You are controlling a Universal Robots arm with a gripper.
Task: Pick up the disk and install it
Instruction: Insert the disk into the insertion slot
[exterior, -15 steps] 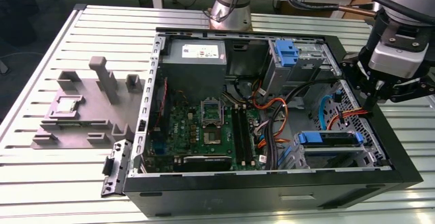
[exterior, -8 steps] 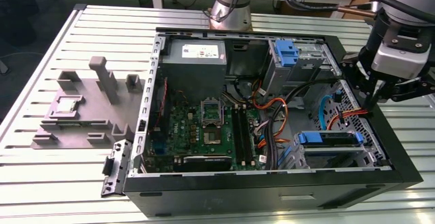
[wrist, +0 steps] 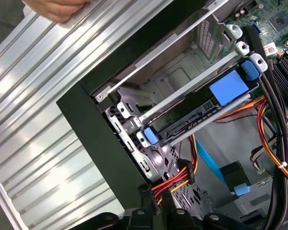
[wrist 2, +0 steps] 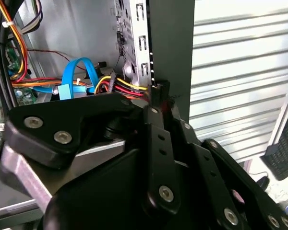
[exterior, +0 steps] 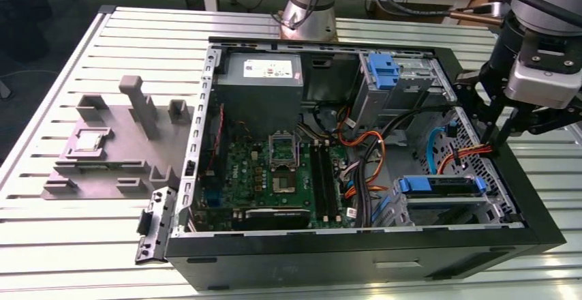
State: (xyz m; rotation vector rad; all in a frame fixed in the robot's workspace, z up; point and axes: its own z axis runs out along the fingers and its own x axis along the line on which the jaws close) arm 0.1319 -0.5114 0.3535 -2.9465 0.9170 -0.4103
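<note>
In the exterior view, a slatted aluminium surface [exterior: 73, 238] carries an open black computer case [exterior: 364, 256] lying on its side. A grey moulded fixture [exterior: 114, 146] rests on the slats to the exterior view's left of the case. Beyond the far edge of the surface are wooden desk tops and hanging cables, and the arm's base [exterior: 309, 7] stands just behind the case. Inside the case are a green motherboard [exterior: 272, 170], a grey power supply [exterior: 264, 75] and an upright blue bracket [exterior: 382, 68]. The disk [exterior: 439, 185] sits in the drive cage in the near corner, on the exterior view's right, with its blue carrier facing up. The end effector [exterior: 497, 135] hangs at the case's wall on that side, above and just beyond the disk and apart from it.

In the second wrist view, the end effector's tip [wrist 2: 158, 91] is against the edge of the black wall, beside red, yellow and black wires [wrist 2: 127, 86]. The ribbed surface runs behind it.

In the first wrist view, the disk [wrist: 197, 112] lies in the cage's rails, its blue tab [wrist: 229, 87] towards the motherboard. A person's hand [wrist: 57, 8] rests on the slats beyond the case.

The end effector is nearly shut.
</note>
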